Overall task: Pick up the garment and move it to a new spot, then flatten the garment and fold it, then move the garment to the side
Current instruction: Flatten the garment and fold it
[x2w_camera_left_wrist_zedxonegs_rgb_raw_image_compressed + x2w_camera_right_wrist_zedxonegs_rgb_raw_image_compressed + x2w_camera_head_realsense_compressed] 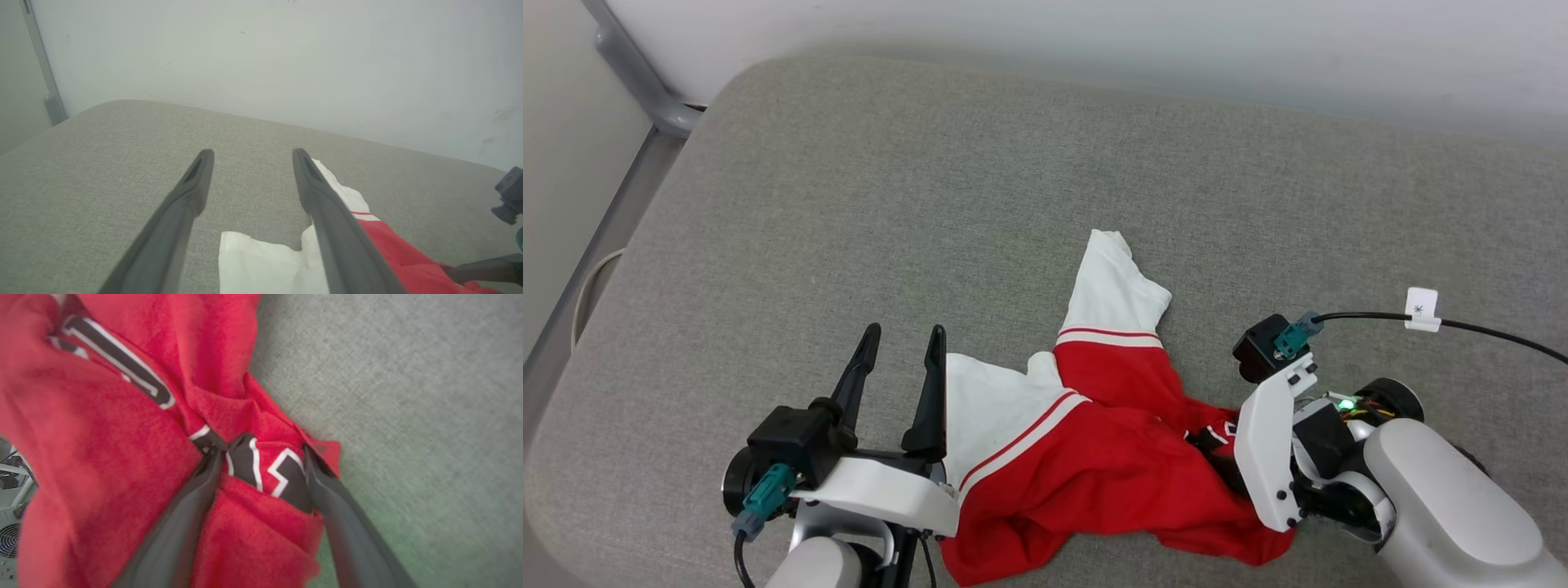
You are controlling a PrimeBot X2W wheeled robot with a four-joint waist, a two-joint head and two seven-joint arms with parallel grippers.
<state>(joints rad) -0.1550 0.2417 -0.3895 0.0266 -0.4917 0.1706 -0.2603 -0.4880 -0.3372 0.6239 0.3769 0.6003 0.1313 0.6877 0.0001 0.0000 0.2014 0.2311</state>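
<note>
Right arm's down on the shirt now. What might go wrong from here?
The right jaws straddle a bunched, lettered fold of the garment: closing may pinch several layers and lift a wad. The left jaws stand open beside the nearer white sleeve, which might snag as the garment moves.

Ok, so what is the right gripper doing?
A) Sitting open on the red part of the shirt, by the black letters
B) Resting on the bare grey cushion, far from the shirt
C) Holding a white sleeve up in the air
A: the right gripper is open and down on a bunched red fold of the shirt, with the black letters between its jaws.
</note>
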